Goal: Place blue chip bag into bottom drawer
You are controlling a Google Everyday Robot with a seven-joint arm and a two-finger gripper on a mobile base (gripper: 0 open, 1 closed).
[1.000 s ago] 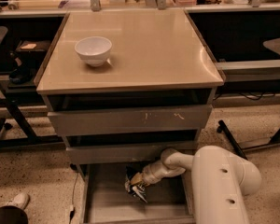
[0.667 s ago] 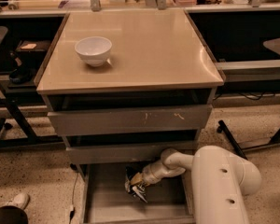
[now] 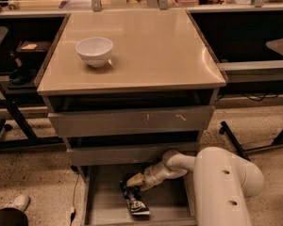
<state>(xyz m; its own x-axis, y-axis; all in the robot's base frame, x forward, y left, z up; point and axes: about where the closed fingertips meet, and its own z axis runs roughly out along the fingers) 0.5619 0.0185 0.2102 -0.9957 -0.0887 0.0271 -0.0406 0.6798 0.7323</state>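
Observation:
The blue chip bag (image 3: pixel 137 205) lies flat on the grey floor of the bottom drawer (image 3: pixel 104 197), which is pulled out under the beige-topped cabinet. My gripper (image 3: pixel 138 182) reaches down into the drawer from the right and sits just above the bag's upper end. The fingers look open and the bag rests on the drawer floor below them. My white arm (image 3: pixel 221 182) fills the lower right.
A white bowl (image 3: pixel 94 51) stands on the cabinet top (image 3: pixel 146 46) at the left. The two upper drawers (image 3: pixel 132 121) stick out slightly. Black table legs stand on the floor left and right. A shoe (image 3: pixel 16 204) shows at the lower left.
The bag has dropped from the gripper's tips to the drawer floor and now lies lower and flatter. The arm has hardly moved.

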